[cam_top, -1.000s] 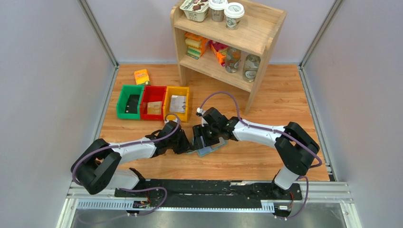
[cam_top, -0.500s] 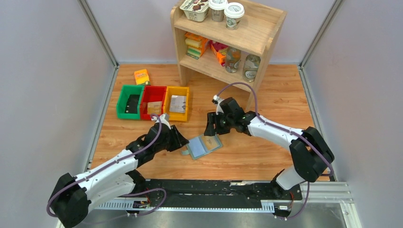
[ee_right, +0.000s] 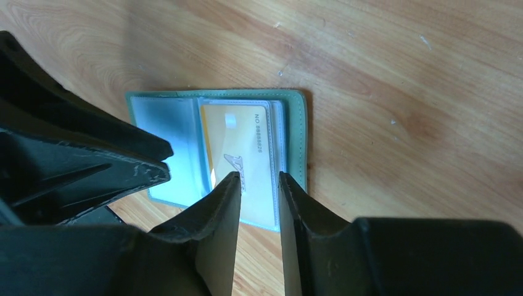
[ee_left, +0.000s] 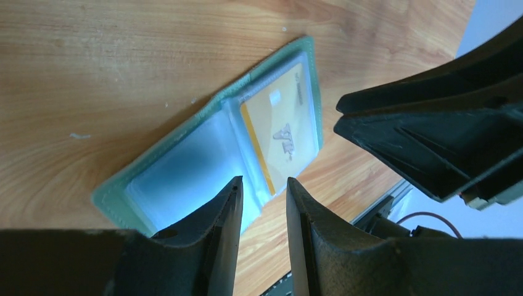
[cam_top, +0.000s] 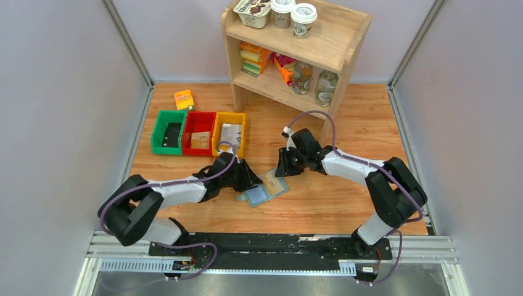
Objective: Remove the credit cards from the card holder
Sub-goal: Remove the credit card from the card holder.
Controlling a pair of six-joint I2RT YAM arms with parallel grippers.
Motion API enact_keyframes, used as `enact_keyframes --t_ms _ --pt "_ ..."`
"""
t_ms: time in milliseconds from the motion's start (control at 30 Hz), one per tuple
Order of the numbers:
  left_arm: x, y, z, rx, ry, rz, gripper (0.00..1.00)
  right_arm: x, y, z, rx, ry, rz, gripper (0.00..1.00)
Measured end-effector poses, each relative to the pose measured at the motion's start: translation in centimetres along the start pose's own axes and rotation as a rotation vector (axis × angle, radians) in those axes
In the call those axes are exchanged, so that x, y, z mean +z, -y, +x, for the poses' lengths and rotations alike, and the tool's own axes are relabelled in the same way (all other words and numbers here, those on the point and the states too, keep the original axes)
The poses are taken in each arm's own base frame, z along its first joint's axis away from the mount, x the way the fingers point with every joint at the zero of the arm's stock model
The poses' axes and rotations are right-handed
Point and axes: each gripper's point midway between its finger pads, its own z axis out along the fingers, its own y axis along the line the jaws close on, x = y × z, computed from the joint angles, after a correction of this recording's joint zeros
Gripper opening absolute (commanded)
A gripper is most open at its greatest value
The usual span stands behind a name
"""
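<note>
The sage-green card holder [cam_top: 264, 190] lies open and flat on the wooden table between my two grippers. Its clear pockets show in the left wrist view [ee_left: 185, 172]. A yellow credit card [ee_left: 280, 132] sits in its right pocket, and the card also shows in the right wrist view [ee_right: 240, 145]. My left gripper [cam_top: 250, 179] hovers at the holder's left half with its jaws a narrow gap apart and empty [ee_left: 264, 185]. My right gripper [cam_top: 282, 168] hovers over the card side [ee_right: 259, 179], also narrowly open and empty.
Green [cam_top: 168, 132], red [cam_top: 198, 132] and yellow [cam_top: 229, 134] bins stand at the back left, with an orange packet [cam_top: 184, 98] behind them. A wooden shelf [cam_top: 296, 49] with jars and cups stands at the back centre.
A second ago both grippers were together at the holder. They then drew apart, leaving it open on the table. My left gripper has since moved back right to its left edge.
</note>
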Motion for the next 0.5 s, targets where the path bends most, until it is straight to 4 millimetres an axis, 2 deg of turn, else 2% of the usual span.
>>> enact_keyframes --t_ms 200,333,500 --pt "2.2 -0.8 0.4 -0.062 -0.021 -0.007 0.40 0.9 0.5 0.9 0.001 -0.016 -0.015 0.31" --pt "2.9 -0.5 0.2 -0.093 -0.013 0.012 0.40 1.3 1.2 1.9 0.013 -0.036 -0.011 0.31" --pt "3.8 0.0 0.2 -0.131 -0.012 0.048 0.40 1.2 1.2 1.7 0.027 -0.033 -0.026 0.31"
